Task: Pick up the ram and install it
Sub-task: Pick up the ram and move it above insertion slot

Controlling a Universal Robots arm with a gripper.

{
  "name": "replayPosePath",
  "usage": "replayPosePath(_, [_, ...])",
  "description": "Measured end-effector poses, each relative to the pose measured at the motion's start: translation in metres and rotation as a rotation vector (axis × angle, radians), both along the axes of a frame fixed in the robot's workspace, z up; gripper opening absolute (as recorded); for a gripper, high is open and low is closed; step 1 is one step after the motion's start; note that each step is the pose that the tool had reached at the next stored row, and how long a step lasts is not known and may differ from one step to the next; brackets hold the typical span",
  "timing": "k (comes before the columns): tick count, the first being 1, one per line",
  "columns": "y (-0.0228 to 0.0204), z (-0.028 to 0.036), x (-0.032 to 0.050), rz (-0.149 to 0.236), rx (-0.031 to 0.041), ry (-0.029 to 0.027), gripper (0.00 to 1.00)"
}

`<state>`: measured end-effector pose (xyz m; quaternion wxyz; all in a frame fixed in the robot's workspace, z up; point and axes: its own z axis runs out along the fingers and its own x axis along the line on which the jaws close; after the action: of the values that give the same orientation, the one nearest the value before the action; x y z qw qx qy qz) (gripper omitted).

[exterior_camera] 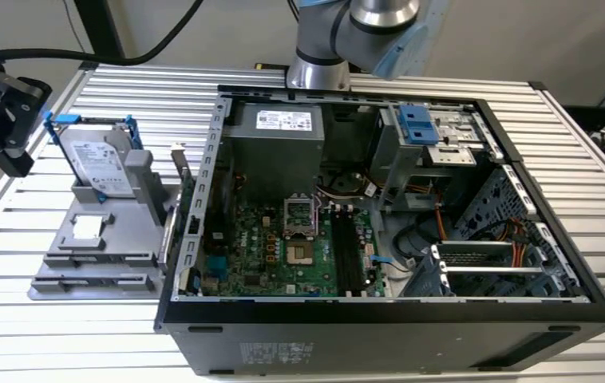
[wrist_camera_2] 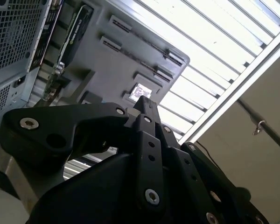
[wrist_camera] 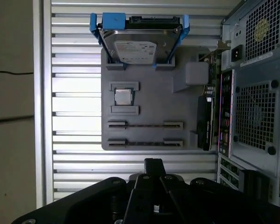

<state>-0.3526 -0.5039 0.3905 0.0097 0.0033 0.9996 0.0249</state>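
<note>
My gripper hangs above the slatted table, off the exterior view's left of a grey fixture plate. In both wrist views its black fingers meet at one tip with nothing between them. The ram is in sight, edge-on. Two long slotted holders on the plate show just a thin dark line between their end clips. Long black slots run along the green motherboard inside the open computer case.
A silver hard drive in a blue frame stands at the plate's far end. A small square chip sits mid-plate. A black card stands between plate and case. The arm's base is behind the case.
</note>
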Motion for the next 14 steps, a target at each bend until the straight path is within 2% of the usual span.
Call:
replayPosePath(9, [0.0,0.0,0.0,0.007,-0.0001,0.0006,0.0])
replayPosePath(14, [0.0,0.0,0.0,0.085,-0.0003,0.0005,0.0])
